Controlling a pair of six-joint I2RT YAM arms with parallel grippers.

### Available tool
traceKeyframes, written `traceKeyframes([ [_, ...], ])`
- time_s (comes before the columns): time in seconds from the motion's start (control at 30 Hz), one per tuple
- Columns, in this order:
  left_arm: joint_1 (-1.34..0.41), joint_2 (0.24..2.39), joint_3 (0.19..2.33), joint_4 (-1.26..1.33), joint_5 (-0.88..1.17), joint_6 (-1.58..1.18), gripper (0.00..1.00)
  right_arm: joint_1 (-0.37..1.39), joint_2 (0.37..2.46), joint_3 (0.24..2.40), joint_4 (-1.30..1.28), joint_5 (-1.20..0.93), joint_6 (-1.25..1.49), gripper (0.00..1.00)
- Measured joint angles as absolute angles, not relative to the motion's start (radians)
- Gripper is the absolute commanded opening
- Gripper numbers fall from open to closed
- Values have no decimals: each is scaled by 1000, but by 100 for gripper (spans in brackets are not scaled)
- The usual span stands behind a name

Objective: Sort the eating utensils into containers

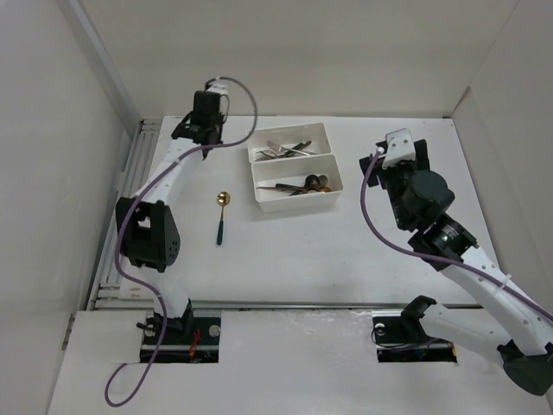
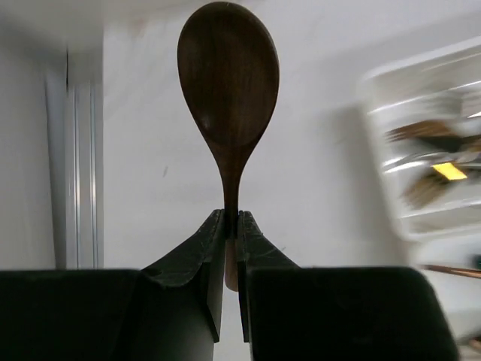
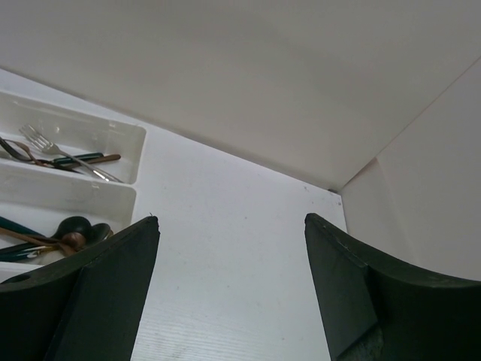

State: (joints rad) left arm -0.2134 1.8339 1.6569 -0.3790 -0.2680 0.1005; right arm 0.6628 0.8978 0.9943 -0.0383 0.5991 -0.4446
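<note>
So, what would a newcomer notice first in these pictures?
A dark brown spoon is pinched by its handle in the left jaws, left of the two white trays holding utensils. One gold spoon with a dark handle lies alone on the table; the right jaws hang wide open.

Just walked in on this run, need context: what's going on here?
The left fingers are shut on the handle of a dark brown spoon, just left of the far tray. That tray holds forks; the near tray holds spoons. The right fingers stand open and empty, to the right of the trays. One gold spoon with a dark handle lies unsorted on the table.
</note>
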Motion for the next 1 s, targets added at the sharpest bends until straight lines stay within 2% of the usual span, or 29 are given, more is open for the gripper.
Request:
traceKeyframes([
  [0.23,-579,1766,1713,-181,-128,374,0,663,863,992,-38,611,-440,83],
  [0.43,-661,1888,1665,-179,-57,484,0,663,799,975,-37,630,-423,83],
  [0.47,-663,1902,1637,-175,-58,501,3,663,791,974,-36,633,-422,83],
  [0.53,-667,1925,1584,-176,-61,532,16,663,781,973,-37,637,-419,83],
  [0.6,-672,1944,1559,-185,-71,557,35,663,778,973,-36,640,-418,83],
  [0.67,-674,1952,1554,-193,-82,559,44,663,780,973,-36,641,-417,83],
  [0.7,-675,1951,1554,-196,-88,560,65,663,782,973,-36,642,-415,83],
  [0.73,-675,1946,1554,-196,-96,558,67,663,786,973,-36,642,-414,83],
  [0.77,-675,1940,1554,-199,-101,540,100,663,790,973,-36,642,-414,83],
  [1.0,-618,1828,1596,-354,-105,312,100,663,836,966,-38,632,-410,83],
])
